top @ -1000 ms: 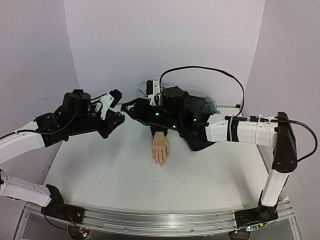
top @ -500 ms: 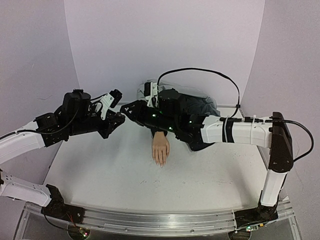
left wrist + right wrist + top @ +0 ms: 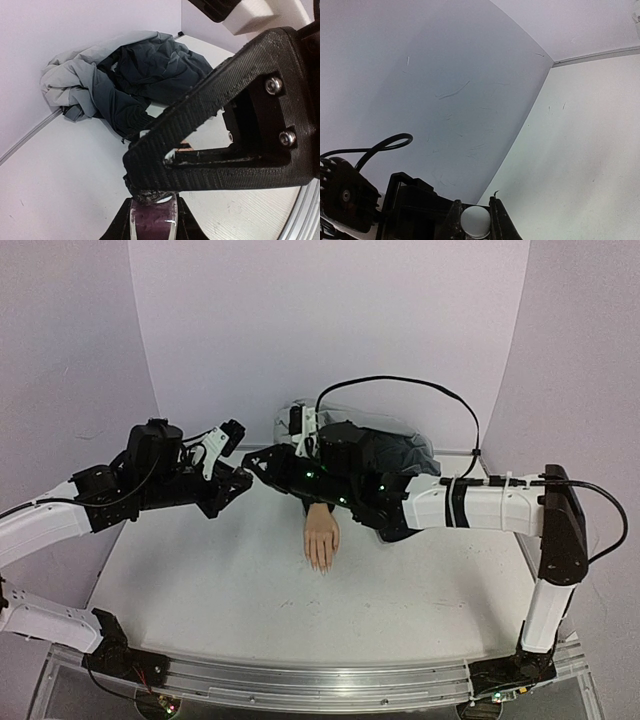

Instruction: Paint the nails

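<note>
top external: the left gripper point(image 3: 236, 480) and right gripper point(image 3: 252, 462) meet tip to tip over the far left part of the table point(image 3: 200, 580), apart from the mannequin hand point(image 3: 321, 532). the hand lies to their right and nearer the bases, its long axis running far to near, with the nails point(image 3: 320, 565) at its near end, too small to tell their colour. the right arm passes above its wrist, so that arm looks the nearer one. left wrist: its jaws are clamped on a dark polish bottle point(image 3: 152, 222), the right gripper's ribbed finger sits just over the bottle's top, and a dark cloth point(image 3: 130, 75) is heaped behind. right wrist: its jaws are closed on the round white cap point(image 3: 475, 221); the nails are out of view. the cap probably has to come off along the bottle's axis before a swing right and nearward.
</note>
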Robot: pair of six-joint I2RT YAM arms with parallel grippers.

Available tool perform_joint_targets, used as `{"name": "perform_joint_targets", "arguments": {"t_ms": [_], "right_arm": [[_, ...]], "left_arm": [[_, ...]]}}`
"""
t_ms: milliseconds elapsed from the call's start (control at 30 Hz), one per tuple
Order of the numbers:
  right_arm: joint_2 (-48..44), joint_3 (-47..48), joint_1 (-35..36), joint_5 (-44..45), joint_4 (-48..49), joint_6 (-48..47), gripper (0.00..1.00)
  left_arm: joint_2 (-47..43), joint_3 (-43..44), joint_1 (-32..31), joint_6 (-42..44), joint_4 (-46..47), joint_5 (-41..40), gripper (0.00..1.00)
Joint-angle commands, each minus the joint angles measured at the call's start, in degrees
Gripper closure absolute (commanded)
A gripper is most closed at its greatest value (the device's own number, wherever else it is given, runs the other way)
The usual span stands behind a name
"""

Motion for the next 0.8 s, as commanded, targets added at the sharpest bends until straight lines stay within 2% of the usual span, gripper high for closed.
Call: {"name": "perform_joint_targets", "arguments": {"t_ms": [0,167,267,333,400,467,567,667,767], "right_arm": [[-6.2,-4.0,-0.7,-2.1,5.9,-5.2,1.0],[-12.9,-13.1,-2.2,-5.6,8.8,-11.4,1.0],[-16.8,-18.7,-3.1,-11.8,13.5,-16.2,1.0],[-18.8,-21.7,-3.4,-21.6,17.7,-21.1,1.0],[-20.4,-24.3,-3.4,-37.1,22.6,-26.5,1.0],[-21.0,-27.5,-3.4,-52.6,30.0,-27.6,1.0],[-20.2,-28.4,-3.4,-62.3,32.4,-26.4,1.0],[-19.8,-28.9,-3.4,-63.2,32.3,-26.2,1.0],[-20.3,-30.0,-3.6,-61.3,32.3,-27.2,1.0]], "left_arm": [[1.2,1.4,-0.7,-2.0,3.8,13.3,1.0],[3.3,2.0,-0.7,-4.0,4.5,24.7,1.0],[4.1,1.9,-0.7,-4.7,5.9,31.6,1.0],[4.7,1.4,-0.7,-5.1,7.4,37.8,1.0],[5.4,1.2,-0.7,-5.1,9.0,46.2,1.0],[6.1,0.9,-0.7,-5.5,10.6,54.6,1.0],[7.5,0.7,-0.7,-5.9,12.8,63.7,1.0],[8.8,0.7,-0.7,-5.8,13.2,66.7,1.0],[9.3,0.6,-0.7,-5.9,13.5,65.5,1.0]]}}
